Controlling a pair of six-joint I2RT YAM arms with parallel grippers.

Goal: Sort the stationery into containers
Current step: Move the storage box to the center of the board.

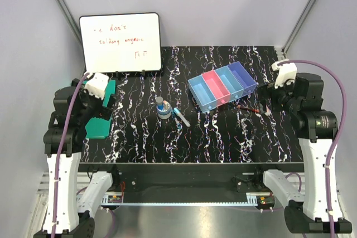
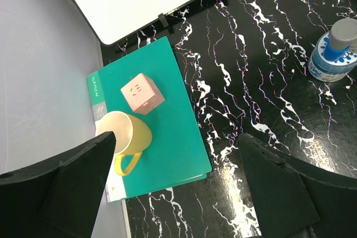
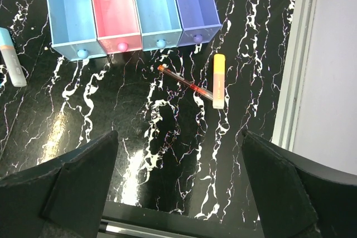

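Note:
Four joined bins (image 1: 222, 86), light blue, pink, light blue and purple-blue, stand empty at the table's middle right; they also show in the right wrist view (image 3: 114, 4). A white-blue tape roll (image 1: 163, 111) with a blue-capped grey cylinder (image 2: 343, 36) on it stands at the centre. A blue-capped pen (image 1: 181, 117) lies beside it. A thin red pen (image 3: 184, 83) and an orange-capped marker (image 3: 219, 80) lie in front of the bins. My left gripper (image 2: 178, 185) is open and empty over the notebook's edge. My right gripper (image 3: 178, 188) is open and empty, high above the table.
A green notebook (image 2: 156, 121) lies at the left with a yellow mug (image 2: 125, 135) and a pink cube (image 2: 142, 93) on it. A whiteboard (image 1: 120, 43) stands at the back left. A metal rail (image 3: 295, 59) marks the table's right edge.

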